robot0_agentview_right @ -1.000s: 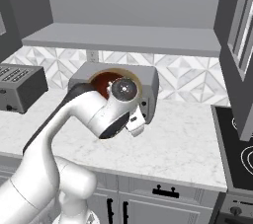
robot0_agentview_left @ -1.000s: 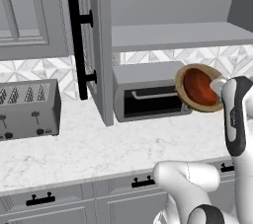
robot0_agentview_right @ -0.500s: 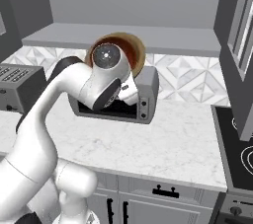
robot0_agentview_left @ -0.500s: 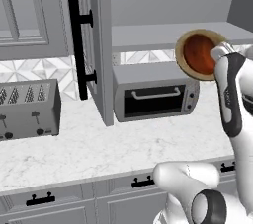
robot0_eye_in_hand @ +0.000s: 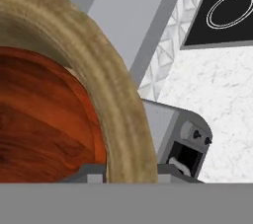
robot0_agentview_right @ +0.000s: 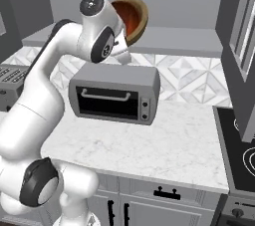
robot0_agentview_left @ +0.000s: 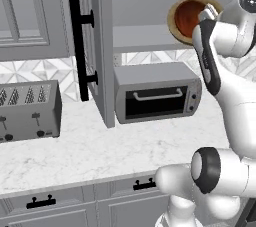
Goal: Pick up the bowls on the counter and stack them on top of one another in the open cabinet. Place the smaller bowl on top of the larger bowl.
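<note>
We are holding the bowl [robot0_agentview_left: 192, 17] up in the upper right of the left base view, level with the cabinet shelf [robot0_agentview_left: 142, 38] and above the toaster oven [robot0_agentview_left: 157, 93]; it is tipped on edge, its reddish-brown inside facing the camera inside a thick tan rim; in the right base view the same bowl [robot0_agentview_right: 132, 18] is sitting at the top centre, partly behind the arm's upper joint, in front of the shelf [robot0_agentview_right: 174, 41]; in the hand view the bowl [robot0_eye_in_hand: 64, 114] is taking up the left half, tan rim curving over the red-brown hollow; whether this is one bowl or the small one nested in the wide one, we cannot tell. Our fingers are hidden by the arm and the bowl, so we cannot tell how wide they are standing, though the bowl is riding at the hand. The open cabinet door [robot0_agentview_left: 102, 46] with its long black handle [robot0_agentview_left: 77, 46] is hanging left of centre in the left base view; a toaster [robot0_agentview_left: 27, 111] is standing at the left edge on the white tabletop [robot0_agentview_left: 100, 156]; the tabletop [robot0_agentview_right: 164, 145] is running to a black cooktop [robot0_agentview_right: 241, 150] at the right edge of the right base view.
</note>
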You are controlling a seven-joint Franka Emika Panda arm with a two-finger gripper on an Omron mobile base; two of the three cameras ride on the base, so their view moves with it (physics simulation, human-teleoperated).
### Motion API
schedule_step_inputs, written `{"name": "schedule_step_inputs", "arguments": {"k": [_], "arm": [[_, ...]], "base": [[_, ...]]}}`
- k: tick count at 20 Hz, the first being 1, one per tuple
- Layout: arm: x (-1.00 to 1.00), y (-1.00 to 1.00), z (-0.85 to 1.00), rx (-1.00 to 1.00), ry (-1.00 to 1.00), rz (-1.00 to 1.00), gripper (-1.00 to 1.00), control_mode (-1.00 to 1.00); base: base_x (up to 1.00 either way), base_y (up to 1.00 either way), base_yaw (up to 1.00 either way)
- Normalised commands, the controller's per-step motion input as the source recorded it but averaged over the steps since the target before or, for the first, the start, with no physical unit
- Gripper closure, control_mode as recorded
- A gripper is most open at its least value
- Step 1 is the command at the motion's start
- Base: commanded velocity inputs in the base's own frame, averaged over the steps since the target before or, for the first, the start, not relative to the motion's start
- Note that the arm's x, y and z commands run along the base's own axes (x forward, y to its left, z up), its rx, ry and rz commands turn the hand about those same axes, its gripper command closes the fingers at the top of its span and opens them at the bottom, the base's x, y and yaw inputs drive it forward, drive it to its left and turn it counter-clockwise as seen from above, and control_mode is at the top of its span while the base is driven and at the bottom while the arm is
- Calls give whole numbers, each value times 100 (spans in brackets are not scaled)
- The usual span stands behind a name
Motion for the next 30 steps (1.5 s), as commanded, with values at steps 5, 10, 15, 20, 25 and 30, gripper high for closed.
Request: {"name": "schedule_step_inputs", "arguments": {"k": [5, 10, 15, 20, 25, 30], "arm": [[5, 0, -4, 13, -5, -2, 100, -100], [10, 6, -24, 9, -2, -4, 100, -100], [70, 24, -10, -1, 0, -6, 100, -100], [96, 24, -3, 0, 0, -10, -100, -100], [10, 4, -6, 0, -3, -3, -100, -100], [-80, -14, -22, 0, -20, 0, -100, -100]], "base": [[0, 0, 0], [0, 0, 0], [0, 0, 0], [0, 0, 0], [0, 0, 0], [0, 0, 0]]}}
